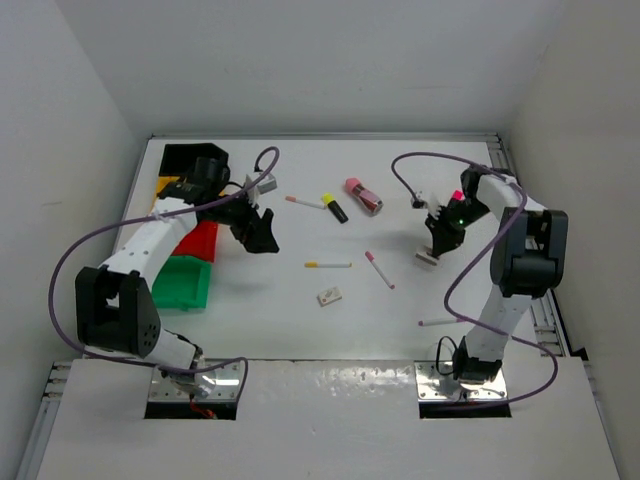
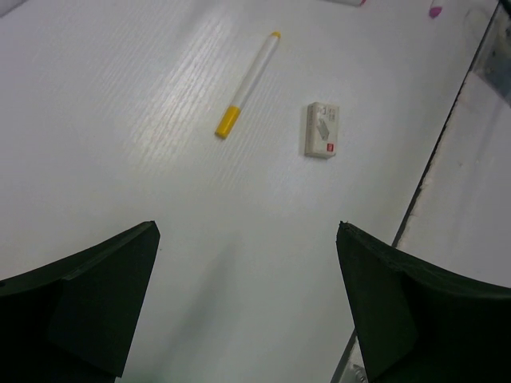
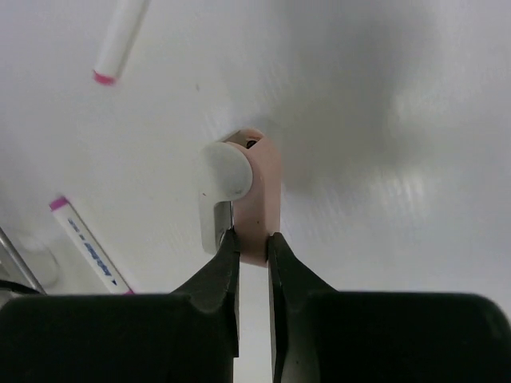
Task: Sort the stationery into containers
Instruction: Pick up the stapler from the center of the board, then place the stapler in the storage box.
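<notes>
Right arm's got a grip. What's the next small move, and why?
Probably lift the right gripper straight up a little. Its jaws are shut on the pink-and-white item, which hangs close to the table. A pink-tipped pen lies close beside it, and the bins sit far across on the left.

Four open bins stand in a row down the left side: the black bin (image 1: pixel 185 155) farthest back, then the yellow bin (image 1: pixel 166 186), the red bin (image 1: pixel 203 240), and the green bin (image 1: pixel 183 283) nearest.

Loose in the middle lie:
- an orange-tipped pen (image 1: pixel 305 202)
- a yellow-capped marker (image 1: pixel 336 208) just beside that pen
- a pink-maroon block (image 1: pixel 363 196)
- a yellow-ended pen (image 1: pixel 328 265)
- a pink-ended pen (image 1: pixel 380 270)
- a beige eraser (image 1: pixel 329 296), lying flat

Another thin pen (image 1: pixel 440 322) lies nearer, off to the right. A pale pink piece (image 3: pixel 254 187) with a white rounded part is pinched in the right gripper (image 3: pixel 251 239).
</notes>
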{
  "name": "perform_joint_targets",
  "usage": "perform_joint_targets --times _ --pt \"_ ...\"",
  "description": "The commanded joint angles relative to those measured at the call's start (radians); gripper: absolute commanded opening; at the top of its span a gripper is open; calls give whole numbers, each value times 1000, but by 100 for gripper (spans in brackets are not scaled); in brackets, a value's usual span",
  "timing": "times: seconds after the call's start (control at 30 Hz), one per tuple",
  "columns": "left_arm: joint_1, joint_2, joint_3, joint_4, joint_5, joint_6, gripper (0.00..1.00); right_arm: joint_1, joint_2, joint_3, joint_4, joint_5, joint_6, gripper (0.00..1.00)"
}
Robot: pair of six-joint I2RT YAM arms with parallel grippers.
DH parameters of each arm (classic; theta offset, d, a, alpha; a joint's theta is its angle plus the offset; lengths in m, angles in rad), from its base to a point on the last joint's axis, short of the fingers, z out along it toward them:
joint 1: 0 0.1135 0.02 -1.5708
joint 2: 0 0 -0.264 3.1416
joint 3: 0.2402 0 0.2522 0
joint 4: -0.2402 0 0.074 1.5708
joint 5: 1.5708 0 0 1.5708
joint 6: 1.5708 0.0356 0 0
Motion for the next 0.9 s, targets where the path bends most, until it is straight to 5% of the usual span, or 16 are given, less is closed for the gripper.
perform_joint_targets --times 0.0,0.47,0.63,0.77,0.87 --pt "11 -79 -12 118 90 -128 100 59 -135 31 30 -109 34 0" --pt "8 -49 35 288 94 -620 100 453 -486 -44 375 -51 229 0" --pt "-33 -29 45 284 140 -620 99 605 -527 -16 398 70 226 0" --pt "-64 -38 46 302 114 -625 84 737 -501 33 355 163 242 0" --pt "-104 -52 61 287 73 -610 85 813 -490 42 371 246 258 0"
